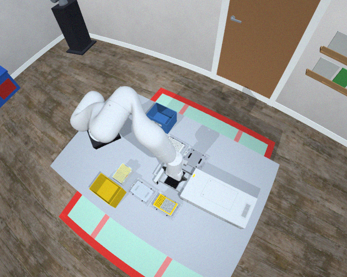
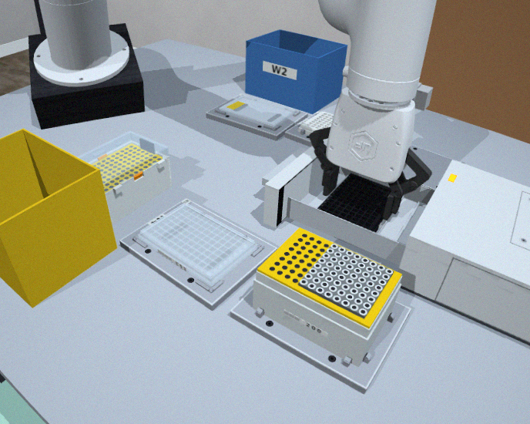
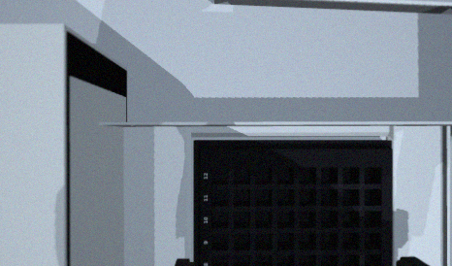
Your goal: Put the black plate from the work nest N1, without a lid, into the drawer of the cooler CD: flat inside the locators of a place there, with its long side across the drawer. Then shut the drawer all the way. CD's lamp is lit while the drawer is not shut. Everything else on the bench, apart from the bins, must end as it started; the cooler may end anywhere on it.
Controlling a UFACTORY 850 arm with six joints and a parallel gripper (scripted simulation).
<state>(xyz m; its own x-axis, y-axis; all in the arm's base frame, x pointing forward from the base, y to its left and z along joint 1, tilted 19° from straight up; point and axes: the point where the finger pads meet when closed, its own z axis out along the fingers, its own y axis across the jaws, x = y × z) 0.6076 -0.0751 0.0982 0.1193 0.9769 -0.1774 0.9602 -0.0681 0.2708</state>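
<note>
The black plate [image 1: 171, 183] [image 2: 353, 203] [image 3: 291, 209] has no lid and lies in the open drawer [image 2: 343, 223] of the cooler CD. It looks flat, with its long side across the drawer; a locator edge shows along its far short side in the wrist view, and its near end is out of that view. My gripper [image 1: 173, 178] [image 2: 360, 200] [image 3: 298, 262] is open, still low, one finger beside each long side of the plate, with narrow gaps in the wrist view. The cooler CD [image 1: 218, 201] [image 2: 484, 218] has its yellow lamp [image 1: 193, 175] [image 2: 452, 177] lit.
A tall yellow-topped tip rack [image 1: 160, 202] [image 2: 283, 264] stands close to the drawer. A clear plate [image 1: 142, 190] [image 2: 197, 241] sits on a nest. A yellow bin [image 1: 108, 190] [image 2: 74, 237], a blue bin [image 2: 259, 82] and a nest with black slots [image 1: 195, 157] stand farther off.
</note>
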